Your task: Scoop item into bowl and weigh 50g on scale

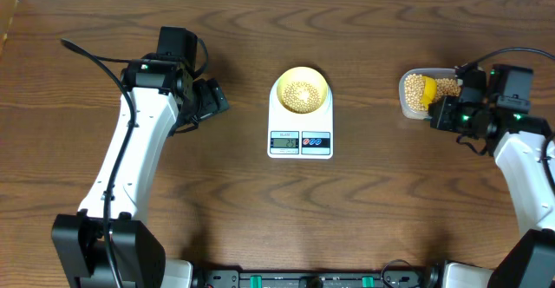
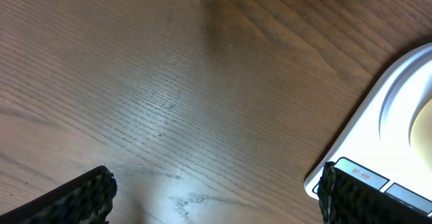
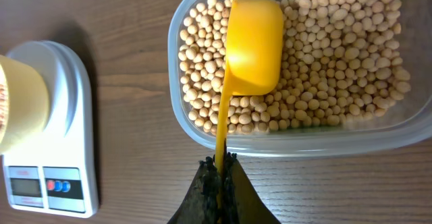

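Looks partway done, with some beans (image 1: pixel 301 94) already in the bowl (image 1: pixel 281 85) on the scale (image 1: pixel 299 124), reading too small to tell, right tool (image 3: pixel 219 164) pinching the scoop (image 3: pixel 253 45) in the tub (image 3: pixel 202 140), left tool (image 2: pixel 216 190) spread, empty.

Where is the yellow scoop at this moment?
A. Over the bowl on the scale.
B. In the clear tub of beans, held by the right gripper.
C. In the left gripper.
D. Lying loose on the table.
B: in the right wrist view the yellow scoop sits on the beans inside the clear tub, its handle pinched by the right gripper.
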Controlling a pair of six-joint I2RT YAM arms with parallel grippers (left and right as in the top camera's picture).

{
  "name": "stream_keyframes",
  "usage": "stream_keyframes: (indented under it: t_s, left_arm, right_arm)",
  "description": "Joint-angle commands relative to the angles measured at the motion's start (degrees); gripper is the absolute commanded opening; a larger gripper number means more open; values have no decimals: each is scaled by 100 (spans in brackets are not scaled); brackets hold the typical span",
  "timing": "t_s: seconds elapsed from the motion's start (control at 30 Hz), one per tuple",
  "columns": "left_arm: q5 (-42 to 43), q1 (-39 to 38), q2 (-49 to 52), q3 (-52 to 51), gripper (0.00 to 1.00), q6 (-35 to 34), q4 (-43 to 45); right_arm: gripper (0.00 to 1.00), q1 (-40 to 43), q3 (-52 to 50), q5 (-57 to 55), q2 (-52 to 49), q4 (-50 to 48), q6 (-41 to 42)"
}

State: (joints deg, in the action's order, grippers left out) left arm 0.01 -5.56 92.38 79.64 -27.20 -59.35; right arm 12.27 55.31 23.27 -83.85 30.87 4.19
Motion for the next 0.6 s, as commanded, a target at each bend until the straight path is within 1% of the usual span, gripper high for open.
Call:
stream_keyframes:
  t_s: [0.0,0.1,0.2,0.57]
  left_arm:
    - [-70,20,11,42,98,-55,-13]
    - [-70,20,11,42,98,-55,-13]
    - [-70,20,11,42,98,-55,-13]
    - [-70,20,11,42,98,-55,-13]
  right_arm:
    - [1,258,7,1056,-7,4,133]
    - [1,483,7,1445,-7,79,109]
    - [1,654,2,1622,-7,219,-24]
    - [1,1211,-192,2262,-7,234,-17]
